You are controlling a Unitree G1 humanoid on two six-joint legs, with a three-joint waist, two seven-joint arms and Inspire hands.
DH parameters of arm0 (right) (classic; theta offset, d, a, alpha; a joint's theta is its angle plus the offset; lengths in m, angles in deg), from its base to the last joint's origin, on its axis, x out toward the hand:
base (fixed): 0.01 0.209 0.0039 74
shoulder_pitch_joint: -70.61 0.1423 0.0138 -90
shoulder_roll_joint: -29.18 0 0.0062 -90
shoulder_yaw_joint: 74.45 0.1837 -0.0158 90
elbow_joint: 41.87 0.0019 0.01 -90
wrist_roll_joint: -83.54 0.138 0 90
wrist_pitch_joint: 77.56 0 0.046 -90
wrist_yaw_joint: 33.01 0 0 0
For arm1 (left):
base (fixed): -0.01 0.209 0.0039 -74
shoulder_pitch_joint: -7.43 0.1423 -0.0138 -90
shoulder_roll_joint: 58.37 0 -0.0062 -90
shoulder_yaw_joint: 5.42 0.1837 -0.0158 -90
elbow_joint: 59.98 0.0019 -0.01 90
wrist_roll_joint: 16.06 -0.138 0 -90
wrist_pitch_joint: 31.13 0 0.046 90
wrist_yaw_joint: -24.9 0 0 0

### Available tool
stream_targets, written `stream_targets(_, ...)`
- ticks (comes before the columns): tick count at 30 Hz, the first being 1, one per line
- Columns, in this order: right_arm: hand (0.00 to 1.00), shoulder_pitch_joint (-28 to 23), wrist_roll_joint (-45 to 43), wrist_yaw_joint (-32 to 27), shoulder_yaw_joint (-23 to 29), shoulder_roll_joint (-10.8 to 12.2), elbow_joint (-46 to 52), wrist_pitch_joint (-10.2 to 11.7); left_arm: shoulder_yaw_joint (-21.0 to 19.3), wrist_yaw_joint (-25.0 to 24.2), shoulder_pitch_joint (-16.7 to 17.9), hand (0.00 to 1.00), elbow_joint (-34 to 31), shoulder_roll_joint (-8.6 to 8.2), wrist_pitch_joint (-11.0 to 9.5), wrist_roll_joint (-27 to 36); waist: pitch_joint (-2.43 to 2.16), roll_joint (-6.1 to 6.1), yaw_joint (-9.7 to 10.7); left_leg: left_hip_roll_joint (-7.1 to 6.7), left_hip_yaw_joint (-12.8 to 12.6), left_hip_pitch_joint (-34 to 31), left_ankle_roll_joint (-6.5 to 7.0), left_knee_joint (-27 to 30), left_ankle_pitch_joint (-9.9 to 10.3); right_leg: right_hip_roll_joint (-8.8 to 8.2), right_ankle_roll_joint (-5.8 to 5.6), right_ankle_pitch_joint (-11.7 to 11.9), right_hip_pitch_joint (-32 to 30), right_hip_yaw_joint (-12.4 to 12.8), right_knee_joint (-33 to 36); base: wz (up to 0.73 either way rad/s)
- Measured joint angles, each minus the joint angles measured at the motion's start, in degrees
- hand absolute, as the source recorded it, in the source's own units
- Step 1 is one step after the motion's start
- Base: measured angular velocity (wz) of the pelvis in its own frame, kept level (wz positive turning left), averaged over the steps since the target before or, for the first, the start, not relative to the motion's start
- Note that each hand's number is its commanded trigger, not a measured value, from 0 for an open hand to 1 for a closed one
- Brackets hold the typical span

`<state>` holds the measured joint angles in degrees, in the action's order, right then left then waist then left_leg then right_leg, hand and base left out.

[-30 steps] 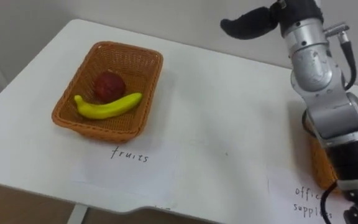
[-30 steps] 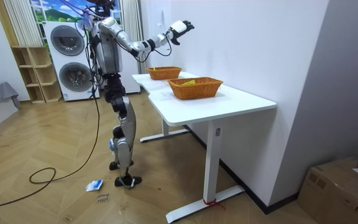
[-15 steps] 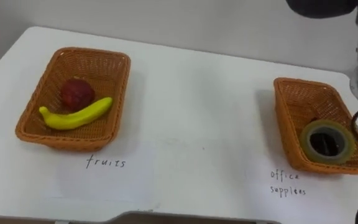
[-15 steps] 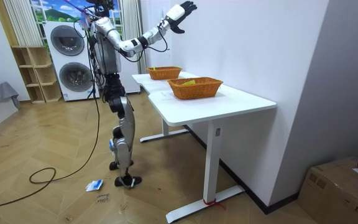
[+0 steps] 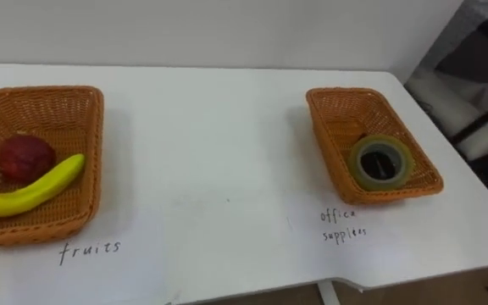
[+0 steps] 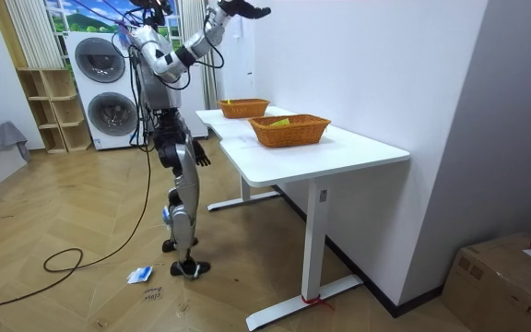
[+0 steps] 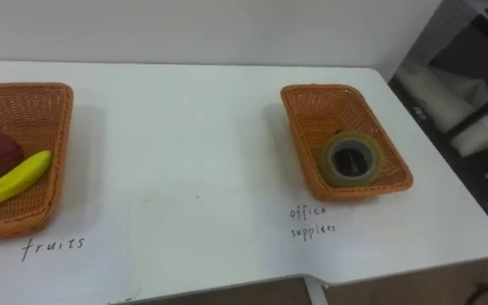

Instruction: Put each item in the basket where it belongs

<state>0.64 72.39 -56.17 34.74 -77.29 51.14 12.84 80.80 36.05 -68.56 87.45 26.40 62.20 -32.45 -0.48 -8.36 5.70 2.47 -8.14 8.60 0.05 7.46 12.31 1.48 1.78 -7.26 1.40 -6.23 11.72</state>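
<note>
The robot is seen in the room view standing on the wooden floor at the long front side of the white surface (image 5: 227, 144), with a stack of washing machines (image 6: 100, 88) behind it. Its right arm is held up to about head height, and the right hand (image 6: 247, 11) is stretched out near the wall with the fingers apparently straight and nothing held. The left hand (image 6: 201, 157) is seen low beside the hip. Its fingers are not curled.

Two wicker baskets are set well apart on the surface. The fruit basket (image 5: 91, 152) is placed at the robot's left and the office basket (image 5: 329, 127) at its right, with bare surface between them. A handwritten label (image 5: 90, 251) is laid just in front of the fruit basket, and a second label (image 5: 341, 224) just in front of the office basket.

Inside the fruit basket a yellow banana (image 5: 32, 193) is laid slantwise across the floor of the basket. A dark red fruit (image 5: 25, 158) is found just behind the banana and touching it. Inside the office basket a roll of tape (image 5: 356, 163) is propped tilted against the right-hand wall, at the near end, its dark core turned upward.
</note>
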Motion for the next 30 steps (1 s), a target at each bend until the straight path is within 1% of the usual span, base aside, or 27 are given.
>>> stream_targets(2,0.0,-2.18,0.64,-0.48,1.63,0.0,0.58,0.21,-0.1,-0.01,0.06,0.0,-0.02,0.01,0.0,0.08,-0.08,0.14,0.27,0.15,-0.59,0.09,-0.06,0.02,0.04,0.09,0.07,0.04,-0.12,0.17,0.02,-0.1)
stream_targets(3,0.0,-3.14,1.18,-0.75,2.6,0.0,0.58,0.17,-0.21,-0.08,0.21,0.0,-0.02,0.0,0.0,0.15,-0.11,0.21,0.24,0.43,-1.17,0.1,-0.09,0.01,0.09,0.14,0.18,0.11,-0.33,0.65,0.03,-0.23)
stream_targets(4,0.0,-3.62,1.64,-1.34,2.91,0.01,0.57,0.04,-0.63,-0.16,0.47,0.0,-0.02,-0.02,0.0,0.19,0.06,0.46,0.35,0.6,-1.35,0.11,-0.13,0.07,0.21,0.14,0.3,0.19,-0.36,0.97,0.03,-0.22)
stream_targets(7,0.0,-5.23,2.0,-2.15,4.08,0.01,0.57,0.16,-1.07,-0.12,0.69,0.0,-0.18,0.03,0.0,0.05,0.02,0.85,1.17,0.71,-1.61,0.2,-0.24,0.08,0.3,0.57,0.32,0.19,-0.37,1.34,0.01,-0.07)
stream_targets(9,0.0,-6.42,2.66,-3.85,5.62,0.01,0.58,0.14,-1.15,-0.11,0.69,0.0,-0.47,-0.11,0.0,-0.01,0.23,1.16,1.24,0.77,-2.66,0.34,-0.31,0.0,0.34,0.7,0.35,0.21,-0.53,1.86,0.01,-0.15)
stream_targets(11,0.0,-7.67,3.01,-5.23,6.9,0.0,0.58,0.15,-1.18,-0.08,0.75,0.0,-0.75,-0.04,0.0,-0.02,0.23,1.18,1.7,0.75,-2.9,0.23,-0.36,0.04,0.36,0.7,0.46,0.18,-0.77,2.42,0.02,-0.1)
stream_targets(13,0.0,-9.92,5.12,-7.09,8.01,0.02,0.57,0.25,-1.17,0.03,1.24,0.0,-0.78,0.05,0.0,0.12,0.26,1.09,1.8,0.73,-3.27,0.32,-0.46,0.05,0.42,0.92,0.52,0.18,-0.82,3.1,0.01,-0.1)
stream_targets(15,0.0,-13.94,8.13,-9.06,9.28,0.06,0.56,0.25,-1.18,0.77,1.23,0.0,-0.78,0.06,-0.03,0.62,0.4,0.85,1.86,0.8,-3.69,0.68,-0.62,-0.02,0.53,1.16,0.57,0.15,-0.58,3.76,-0.2,-0.13)
stream_targets(17,0.0,-16.32,9.03,-9.94,9.9,0.34,0.56,0.31,-1.27,1.04,1.29,0.0,-0.74,0.12,-0.04,0.59,0.51,0.92,2.22,0.8,-3.77,0.57,-0.64,-0.01,0.72,1.53,0.62,0.11,-0.66,3.95,-0.48,-0.07)
stream_targets(19,0.0,-19.24,12.63,-10.78,11.65,1.51,0.56,0.5,-1.17,1.18,1.26,0.0,-0.87,0.09,-0.04,0.76,0.47,1.04,2.49,0.81,-4.06,0.22,-0.6,-0.04,0.79,1.64,0.62,0.16,-0.98,4.4,-1.1,-0.06)
stream_targets(20,0.0,-19.68,13.78,-11.17,11.88,2.01,0.56,0.53,-1.15,1.23,1.27,0.0,-0.86,0.06,-0.02,0.95,0.57,1.31,2.56,0.81,-4.09,0.15,-0.6,-0.05,0.8,1.64,0.62,0.2,-1.01,4.39,-1.03,-0.05)
stream_targets(21,0.0,-20.68,16.31,-11.84,12.48,3.32,0.56,0.68,-1.16,1.5,1.19,0.0,-0.81,0.0,-0.01,1.04,0.48,1.21,2.64,0.82,-4.08,0.11,-0.6,-0.1,0.8,1.67,0.64,0.26,-1.05,4.4,-1.01,0.0)
stream_targets(22,0.0,-21.17,17.44,-12.15,12.8,3.99,0.55,0.69,-1.16,1.84,1.13,0.0,-0.81,-0.06,-0.01,1.04,0.51,1.28,2.64,0.82,-4.09,0.09,-0.6,-0.12,0.8,1.69,0.64,0.26,-1.11,4.41,-1.0,0.0)
stream_targets(24,0.0,-23.61,22.83,-13.59,13.57,5.87,0.42,0.77,-1.16,2.71,1.11,0.0,-0.8,-0.17,0.0,0.92,0.6,1.6,2.85,0.83,-4.2,0.08,-0.59,-0.17,0.8,1.76,0.64,0.26,-1.26,4.63,-0.97,-0.02)
stream_targets(25,0.0,-23.84,24.0,-13.76,13.57,6.21,0.29,0.77,-1.16,3.04,1.14,0.0,-0.82,-0.2,0.02,0.94,0.71,1.9,2.98,0.83,-4.24,0.02,-0.59,-0.19,0.81,1.76,0.64,0.26,-1.3,4.65,-1.02,0.0)
stream_targets(27,0.0,-24.62,30.05,-14.55,13.61,7.26,-0.21,0.79,-1.15,3.51,1.24,0.0,-1.81,-0.19,0.19,1.17,0.68,2.46,3.63,0.85,-4.22,-0.07,-0.59,-0.32,0.93,1.76,0.61,0.24,-1.42,4.61,-1.15,0.0)
stream_targets(28,0.0,-25.28,32.13,-14.8,13.62,7.43,-0.31,0.81,-1.16,3.5,1.31,0.0,-2.02,-0.15,0.23,1.21,0.65,2.6,3.69,0.88,-4.23,-0.07,-0.6,-0.32,0.96,1.75,0.6,0.24,-1.4,4.61,-1.18,0.0)
stream_targets(30,0.0,-26.75,38.63,-14.85,13.59,8.72,-3.33,0.82,-1.18,3.67,1.03,0.0,-2.41,-0.19,0.35,1.22,0.68,2.75,3.45,0.9,-4.26,0.03,-0.61,-0.27,0.96,1.68,0.62,0.21,-1.25,4.55,-1.15,0.0)
